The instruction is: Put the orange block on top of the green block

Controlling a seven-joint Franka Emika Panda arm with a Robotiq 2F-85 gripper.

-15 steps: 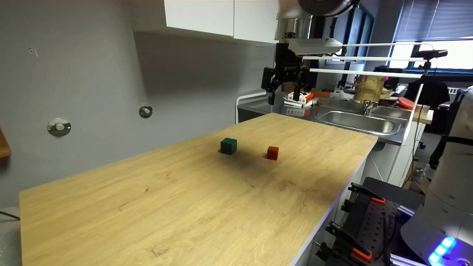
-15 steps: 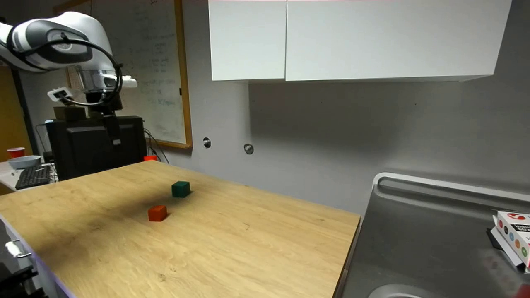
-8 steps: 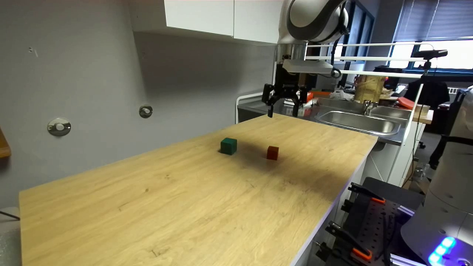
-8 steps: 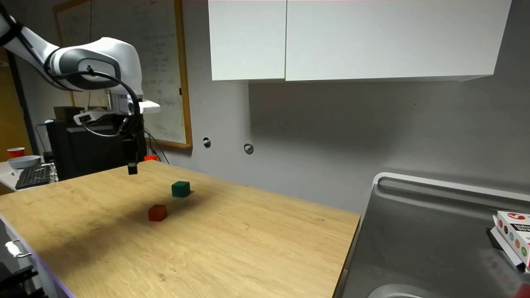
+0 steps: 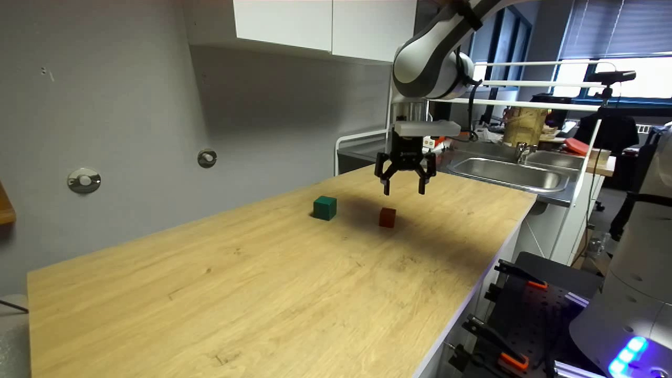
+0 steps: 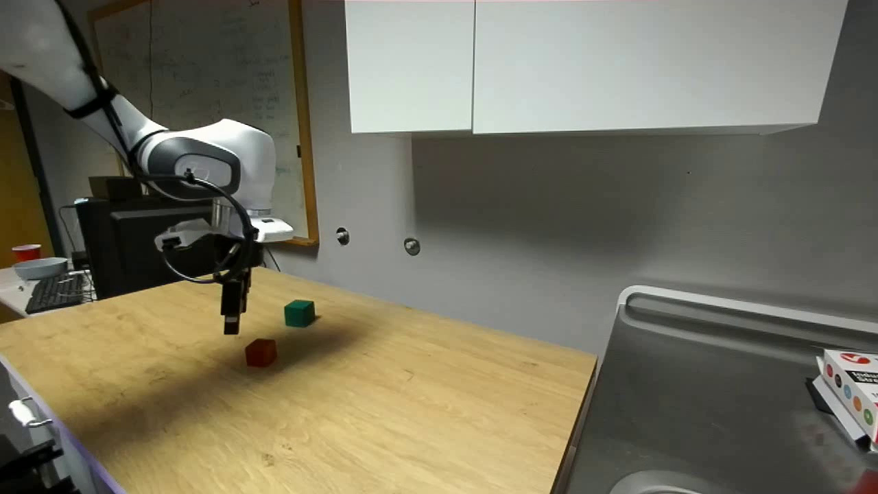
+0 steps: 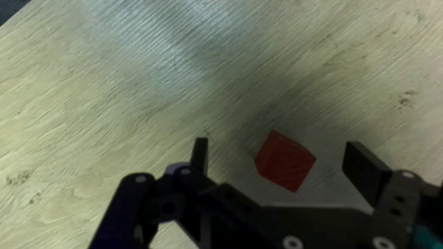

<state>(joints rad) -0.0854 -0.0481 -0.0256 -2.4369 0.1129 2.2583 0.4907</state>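
Note:
The orange block [image 5: 387, 217] lies on the wooden tabletop and also shows in an exterior view [image 6: 261, 353]. The green block [image 5: 325, 208] sits apart from it, nearer the wall, and also shows in an exterior view [image 6: 300, 313]. My gripper [image 5: 404, 190] is open and empty, pointing down above the table close to the orange block. In the wrist view the orange block [image 7: 285, 160] appears between the spread fingers [image 7: 199, 154], turned at an angle to them and touching neither. A teal patch of the green block [image 7: 426, 238] shows at the bottom right corner, mostly hidden by the gripper.
The wooden tabletop [image 5: 236, 294] runs along a grey wall. White cabinets [image 6: 590, 68] hang above on the wall. A metal sink counter [image 6: 686, 412] with a small box [image 6: 854, 387] adjoins the table's end.
The arm has come down toward the table, and the open gripper is now lower and closer to the orange block. Both blocks have stayed in place.

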